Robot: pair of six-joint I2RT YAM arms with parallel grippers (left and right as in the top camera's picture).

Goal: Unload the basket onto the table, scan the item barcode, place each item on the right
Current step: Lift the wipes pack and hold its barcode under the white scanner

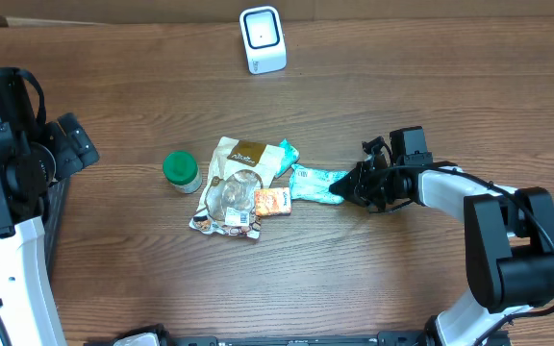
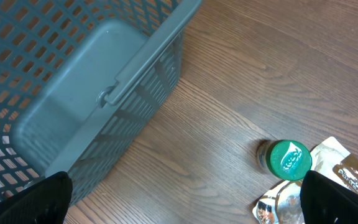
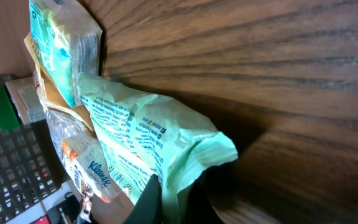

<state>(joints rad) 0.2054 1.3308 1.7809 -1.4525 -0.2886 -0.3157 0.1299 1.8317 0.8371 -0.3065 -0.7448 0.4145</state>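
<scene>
**Right gripper** (image 1: 342, 188): pressed together on the right end of the packet (image 1: 311, 182), a pale green printed wrapper. In the right wrist view the dark fingers (image 3: 143, 202) pinch the crumpled end of the film at the bottom centre of the frame. The rest of the packet runs up and to the left over the table (image 1: 402, 86).

**Packet location:** just right of centre in the overhead view. Its left end is against the pile at centre. The print is too small to make out a barcode.

**Pile:**
- A cream-and-brown pouch (image 1: 243, 156) forms the upper part.
- The same pouch, with a clear window (image 1: 225, 202), forms the lower left part.
- An orange tissue pack (image 1: 272, 200) lies at the lower right edge, just beside the packet.
- A teal pack (image 1: 288, 154) shows at the pouch's upper right.

**Scanner** (image 1: 263, 38): white, at the top centre of the overhead view, well apart from the packet.

**Jar** (image 1: 181, 171): upright with a green lid, just left of the pile.

**Left gripper** (image 2: 185, 208): spread wide and holding nothing. Its fingers show as dark shapes in the two lower corners of the left wrist view. It hangs over bare table between the basket (image 2: 73, 93), at upper left of that view, and the jar at lower right. In the overhead view this arm sits at the left edge of the frame.
</scene>
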